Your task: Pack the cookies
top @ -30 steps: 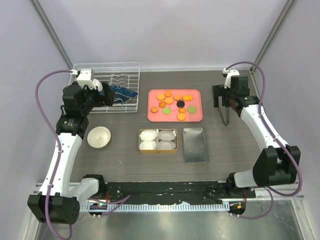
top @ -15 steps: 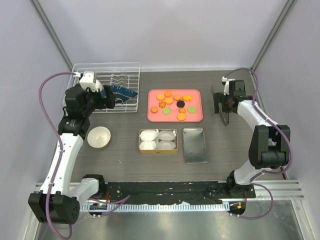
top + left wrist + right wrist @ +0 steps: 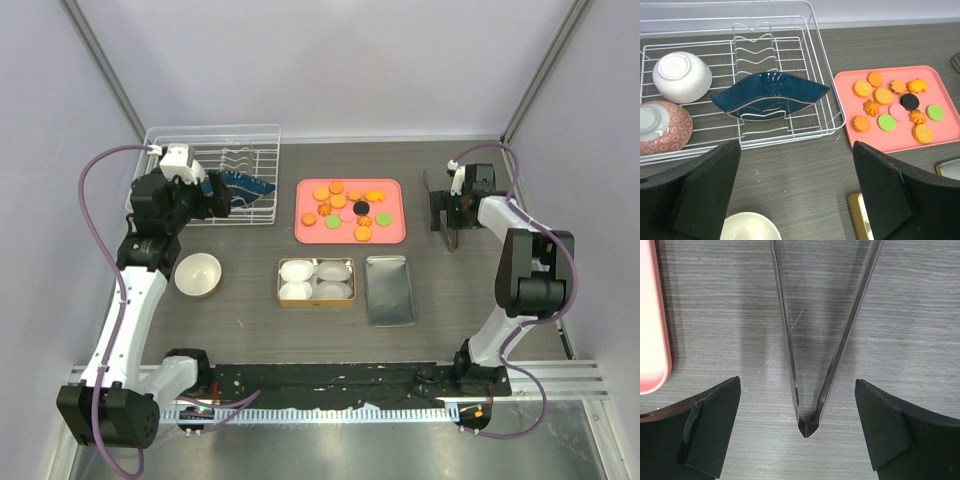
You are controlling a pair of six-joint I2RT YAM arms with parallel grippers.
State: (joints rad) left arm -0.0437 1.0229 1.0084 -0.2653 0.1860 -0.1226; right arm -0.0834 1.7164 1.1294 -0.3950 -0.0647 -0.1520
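Right wrist view: right hand (image 3: 796,385) is wide open & empty, w/ the hinge end of the steel tongs (image 3: 786,335) lying on the tabletop (image 3: 900,300) btwn its pads. Step looks like picking them up, so I'd drop straight, keep the V centred, and close on both arms just past the hinge w/o squashing them flat. Cookies (image 3: 350,210) sit on the pink tray (image 3: 395,236), off to that hand's left and clear of it; left hand (image 3: 795,150) is also open & empty.
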